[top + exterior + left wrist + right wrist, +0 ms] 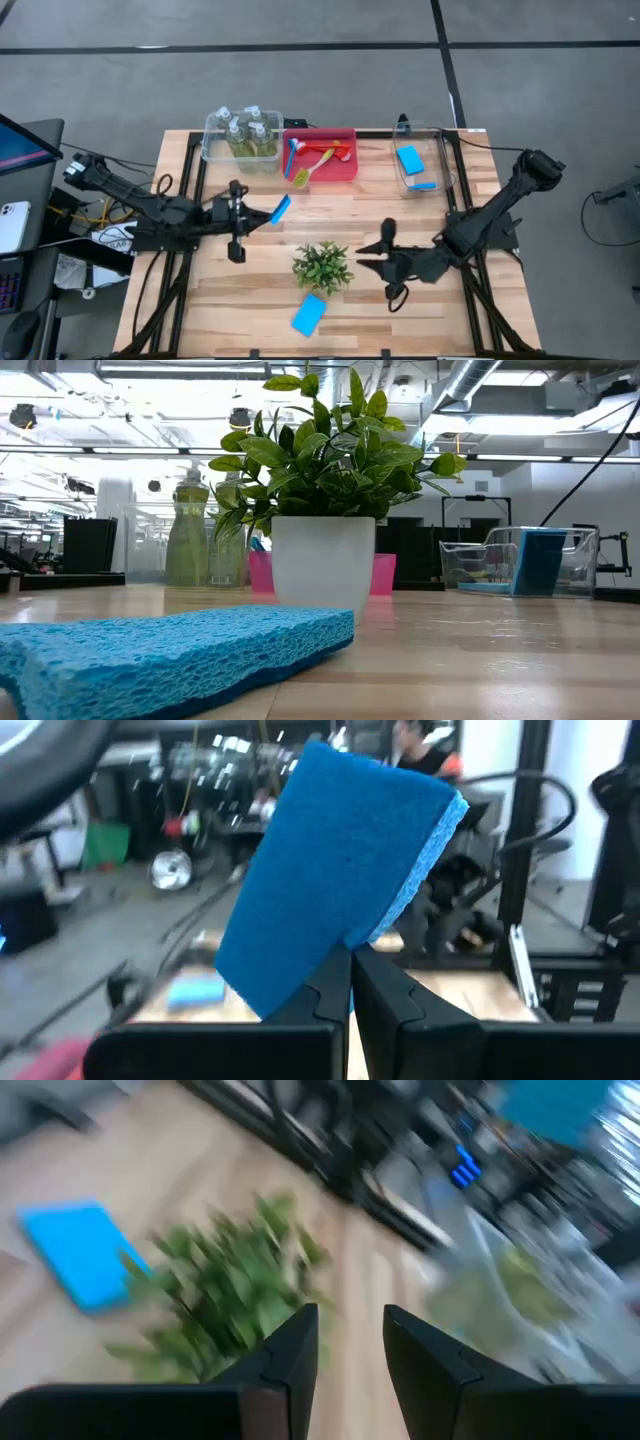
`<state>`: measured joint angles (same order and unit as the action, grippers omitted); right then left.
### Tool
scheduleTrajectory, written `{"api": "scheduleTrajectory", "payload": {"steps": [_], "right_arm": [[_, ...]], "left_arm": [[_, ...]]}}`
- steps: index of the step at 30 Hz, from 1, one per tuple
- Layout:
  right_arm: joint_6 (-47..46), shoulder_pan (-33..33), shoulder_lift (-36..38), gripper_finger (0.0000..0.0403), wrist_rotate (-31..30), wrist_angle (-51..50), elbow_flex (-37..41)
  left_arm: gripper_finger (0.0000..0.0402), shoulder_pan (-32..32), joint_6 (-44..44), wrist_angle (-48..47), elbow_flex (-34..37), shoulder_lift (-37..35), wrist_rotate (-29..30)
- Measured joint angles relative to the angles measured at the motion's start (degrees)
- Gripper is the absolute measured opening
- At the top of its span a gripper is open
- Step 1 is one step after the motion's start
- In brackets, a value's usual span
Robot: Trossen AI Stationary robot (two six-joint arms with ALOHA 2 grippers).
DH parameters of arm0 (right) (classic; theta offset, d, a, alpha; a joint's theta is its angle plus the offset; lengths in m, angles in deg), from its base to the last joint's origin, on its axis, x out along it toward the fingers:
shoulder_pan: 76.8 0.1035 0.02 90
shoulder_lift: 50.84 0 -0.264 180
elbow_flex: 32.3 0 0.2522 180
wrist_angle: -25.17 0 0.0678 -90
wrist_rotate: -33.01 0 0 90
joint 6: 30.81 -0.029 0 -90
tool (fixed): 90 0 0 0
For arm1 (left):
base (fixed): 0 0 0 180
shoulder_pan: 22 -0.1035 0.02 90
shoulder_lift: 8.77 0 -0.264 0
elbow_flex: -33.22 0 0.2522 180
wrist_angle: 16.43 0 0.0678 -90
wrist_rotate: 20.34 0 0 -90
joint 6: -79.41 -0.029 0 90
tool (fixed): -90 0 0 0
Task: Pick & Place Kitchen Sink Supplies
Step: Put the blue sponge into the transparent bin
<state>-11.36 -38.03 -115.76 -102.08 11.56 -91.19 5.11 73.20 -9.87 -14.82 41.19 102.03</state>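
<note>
The left gripper (262,216) has its fingers pinched tight on a blue sponge (281,208), held up off the counter (250,290) just below the bottle bin (212,140). Another sponge (309,314) lies flat near the plant (322,266). Over on the right, the right gripper (372,251) hangs beside the plant, fingers a bit apart, holding nothing.

Robotics lab / open-plan workshop, not a kitchen. Wooden bench (420,315) on black frame stands on grey concrete floor (300,70) w/ taped lines. Beyond left gripper (236,222): monitor (22,148), phone (12,226), loose cables. Low view: exposed ceiling ducts (500,390), strip lights, equipment racks.
</note>
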Motion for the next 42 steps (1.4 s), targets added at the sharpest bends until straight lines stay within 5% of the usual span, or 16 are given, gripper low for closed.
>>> {"api": "scheduleTrajectory", "payload": {"steps": [5,14,32,42], "right_arm": [[7.96,-5.86,0.0,0.0109,18.13,7.84,0.0],[12.06,-13.73,0.0,0.0109,24.32,15.69,0.0],[8.24,-17.51,-2.56,0.0109,28.79,17.87,0.0],[9.42,-17.94,-8.63,0.0109,27.12,26.47,0.02]], "left_arm": [[0.0008,-8.56,-2.13,8.94,-0.02,2.38,-13.58],[0.0008,-20.3,-1.95,18.78,-0.04,7.04,-31.36],[0.0008,-20.1,-0.83,20.0,-0.04,14.2,-34.86],[0.0008,-20.09,1.37,18.89,-0.04,14.2,-43.52]]}}
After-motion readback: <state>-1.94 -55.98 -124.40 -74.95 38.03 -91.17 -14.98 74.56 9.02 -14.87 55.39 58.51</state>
